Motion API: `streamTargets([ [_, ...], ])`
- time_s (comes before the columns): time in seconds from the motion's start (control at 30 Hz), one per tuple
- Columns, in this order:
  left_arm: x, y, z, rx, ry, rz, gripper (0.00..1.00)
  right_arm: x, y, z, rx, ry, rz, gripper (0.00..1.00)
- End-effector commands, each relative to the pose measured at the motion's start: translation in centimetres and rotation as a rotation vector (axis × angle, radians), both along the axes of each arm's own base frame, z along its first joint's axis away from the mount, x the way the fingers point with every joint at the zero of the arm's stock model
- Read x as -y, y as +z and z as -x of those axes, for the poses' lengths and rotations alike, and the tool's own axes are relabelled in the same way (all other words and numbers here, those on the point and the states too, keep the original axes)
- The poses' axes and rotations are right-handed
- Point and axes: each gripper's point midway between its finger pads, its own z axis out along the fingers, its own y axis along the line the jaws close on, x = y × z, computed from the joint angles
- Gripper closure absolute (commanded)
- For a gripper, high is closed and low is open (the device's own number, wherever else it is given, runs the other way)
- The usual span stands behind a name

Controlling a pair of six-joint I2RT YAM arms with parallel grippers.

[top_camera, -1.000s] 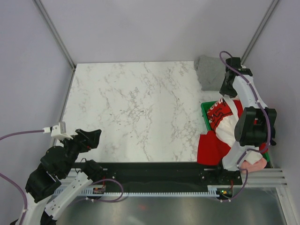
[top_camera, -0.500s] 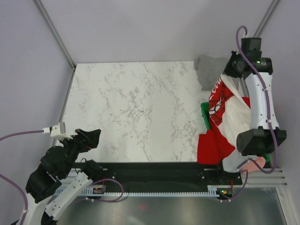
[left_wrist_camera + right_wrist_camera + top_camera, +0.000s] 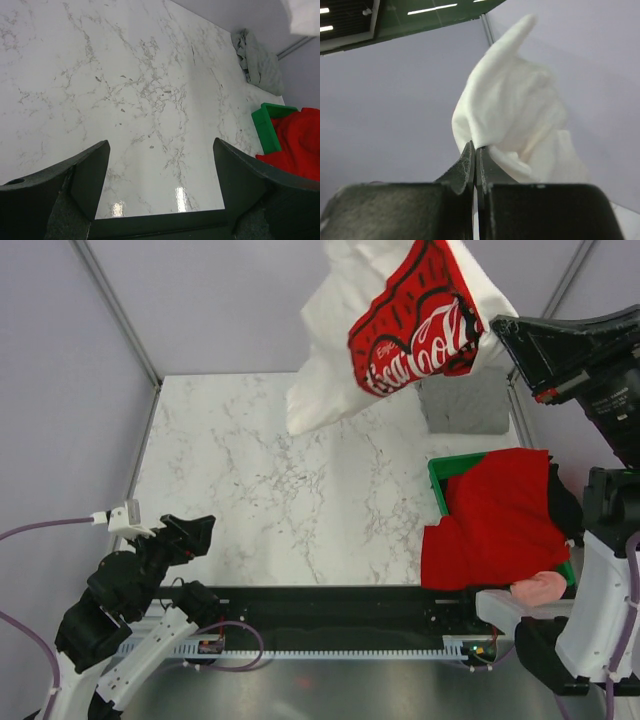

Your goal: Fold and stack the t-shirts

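My right gripper [image 3: 497,328] is raised high above the table's back right and is shut on the large white t-shirt [image 3: 400,320] with the red panel and white script. The shirt hangs in the air over the table's far edge. In the right wrist view the jaws [image 3: 475,150] pinch a fold of its white cloth [image 3: 520,120]. A grey shirt [image 3: 465,400] lies at the back right corner. A red shirt [image 3: 495,515] drapes over the green crate [image 3: 438,485], with a pink one [image 3: 540,590] at its near end. My left gripper [image 3: 195,535] is open and empty at the near left.
The left wrist view shows marble table [image 3: 125,75] between my open fingers [image 3: 90,172], with the grey shirt [image 3: 257,60], green crate [image 3: 265,130] and red shirt [image 3: 300,145] at the right. Metal frame posts stand at the back corners.
My right arm has lifted the white shirt out of the crate, high up and to the left, uncovering the red shirt. The left arm has not moved.
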Motion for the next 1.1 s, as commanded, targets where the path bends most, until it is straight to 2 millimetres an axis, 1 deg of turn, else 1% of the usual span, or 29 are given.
streamTargets([
  [0.0, -0.4, 0.7, -0.3, 0.020, 0.043, 0.043, 0.09, 0.8, -11.0, -11.7, -0.473, -0.035, -0.073, 1.00],
  [0.03, -0.3, 0.6, -0.3, 0.019, 0.041, 0.043, 0.09, 0.9, -13.0, -13.0, -0.527, -0.048, -0.072, 1.00],
  [0.07, -0.4, 0.6, -0.3, 0.018, 0.043, 0.042, 0.09, 1.3, -15.1, -14.7, -0.559, -0.092, -0.053, 0.86],
  [0.1, -0.4, 0.6, -0.3, 0.015, 0.047, 0.043, 0.09, -0.9, -20.3, -16.7, -0.689, -0.072, 0.018, 0.49],
  [0.13, -0.5, 0.7, -0.3, 0.015, 0.050, 0.045, 0.09, -1.7, -23.4, -18.2, -0.754, -0.114, 0.092, 0.02],
  [0.17, -0.5, 0.7, -0.3, 0.012, 0.054, 0.044, 0.09, -1.8, -29.7, -19.0, -0.885, -0.256, 0.297, 0.02],
  [0.2, -0.5, 0.7, -0.3, 0.008, 0.056, 0.043, 0.09, -1.0, -34.6, -21.6, -1.012, -0.364, 0.405, 0.02],
  [0.23, -0.6, 0.8, -0.4, 0.006, 0.059, 0.042, 0.09, -0.1, -37.9, -21.9, -1.111, -0.425, 0.476, 0.02],
  [0.27, -0.8, 1.2, -0.2, 0.007, 0.063, 0.050, 0.09, 0.7, -40.0, -21.9, -1.173, -0.468, 0.519, 0.02],
  [0.3, -0.8, 1.5, -0.1, 0.004, 0.065, 0.058, 0.09, 0.8, -41.3, -21.2, -1.183, -0.471, 0.524, 0.02],
  [0.37, -0.6, 2.7, 0.1, 0.000, 0.057, 0.078, 0.12, 0.5, -40.1, -20.3, -1.110, -0.466, 0.466, 0.02],
  [0.4, -0.4, 2.8, 0.1, -0.018, 0.047, 0.066, 0.21, 0.5, -38.7, -19.5, -1.055, -0.469, 0.420, 0.02],
  [0.43, -0.1, 2.8, 0.0, -0.039, 0.037, 0.051, 0.29, 0.4, -38.2, -19.0, -1.041, -0.464, 0.416, 0.02],
  [0.47, 1.1, 2.3, -1.0, -0.130, 0.019, -0.015, 0.30, 0.4, -38.0, -18.6, -1.038, -0.463, 0.413, 0.02],
  [0.5, 1.6, 0.5, -1.1, -0.239, 0.001, -0.093, 0.26, 0.0, -38.3, -17.6, -1.049, -0.442, 0.430, 0.02],
  [0.53, 2.5, -0.9, -1.5, -0.329, -0.021, -0.145, 0.26, -0.1, -38.8, -17.1, -1.062, -0.433, 0.448, 0.02],
  [0.57, 4.1, -3.2, -2.3, -0.490, -0.038, -0.201, 0.27, -0.2, -39.2, -16.4, -1.071, -0.425, 0.457, 0.02],
  [0.6, 4.7, -4.3, -2.2, -0.548, -0.045, -0.210, 0.28, -0.6, -40.5, -15.3, -1.089, -0.409, 0.483, 0.02],
  [0.67, 6.2, -5.4, -1.9, -0.605, -0.089, -0.183, 0.28, -0.5, -41.9, -14.0, -1.115, -0.426, 0.487, 0.02],
  [0.7, 6.6, -5.4, -1.7, -0.607, -0.097, -0.156, 0.28, -1.1, -43.7, -12.7, -1.136, -0.400, 0.507, 0.02],
  [0.73, 7.0, -5.5, -1.3, -0.613, -0.120, -0.154, 0.28, -2.0, -44.6, -11.9, -1.145, -0.364, 0.508, 0.02],
  [0.77, 7.2, -6.3, -0.9, -0.633, -0.128, -0.157, 0.28, -3.6, -45.5, -10.9, -1.164, -0.304, 0.499, 0.03],
  [0.8, 7.2, -6.8, -0.6, -0.644, -0.133, -0.150, 0.28, -6.5, -47.7, -9.2, -1.171, -0.221, 0.551, 0.04],
  [0.83, 7.4, -7.8, -0.1, -0.668, -0.145, -0.152, 0.28, -10.3, -49.7, -7.2, -1.177, -0.138, 0.616, 0.06],
  [0.87, 7.5, -8.3, 0.0, -0.679, -0.148, -0.157, 0.28, -10.3, -49.7, -7.2, -1.189, -0.145, 0.601, 0.07],
  [0.9, 7.5, -8.6, 0.2, -0.679, -0.155, -0.151, 0.28, -14.2, -51.3, -5.2, -1.163, -0.067, 0.677, 0.07],
  [0.97, 7.4, -8.9, 0.5, -0.674, -0.161, -0.139, 0.28, -18.9, -52.4, -2.6, -1.148, 0.086, 0.715, 0.07],
  [1.0, 7.4, -8.7, 0.5, -0.664, -0.161, -0.127, 0.28, -22.4, -53.1, -1.2, -1.123, 0.169, 0.723, 0.08],
  [1.07, 7.1, -7.8, 0.8, -0.616, -0.168, -0.090, 0.28, -25.0, -54.1, -0.1, -1.124, 0.226, 0.735, 0.08],
])
